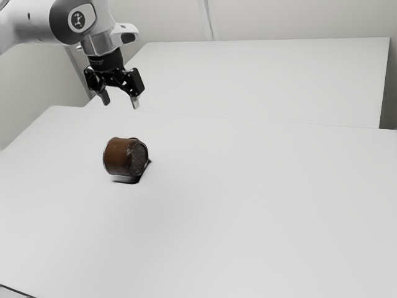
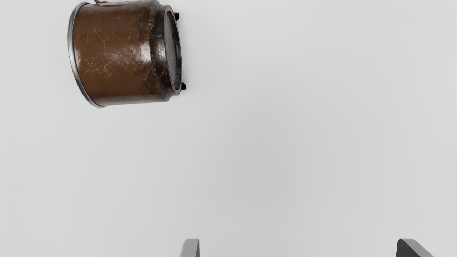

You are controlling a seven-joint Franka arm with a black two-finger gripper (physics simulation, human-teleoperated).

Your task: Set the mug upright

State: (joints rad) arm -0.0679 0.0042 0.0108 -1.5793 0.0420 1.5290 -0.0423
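The hand [image 1: 120,104] is wide, its 2 fingers parted with nothing between them; it hangs above the desk [image 1: 248,217] with its tips pointing down, probably to have room to come over the mug from above, and the arm [image 1: 37,26] reaches in from the exterior view's upper left; the wrist view puts the scuffed brown metal mug [image 2: 117,53] well apart from both fingertips, off to 1 side, so the hand likely needs to shift before it lowers; the mug lies on its side on the desk, its base [image 2: 173,50] toward the exterior view's right and its silvery rim [image 2: 73,53] toward the left, so it is not upright; beside the base are 2 small black bits [image 2: 184,86], whose nature I cannot tell; a quarter turn should be what rights it.
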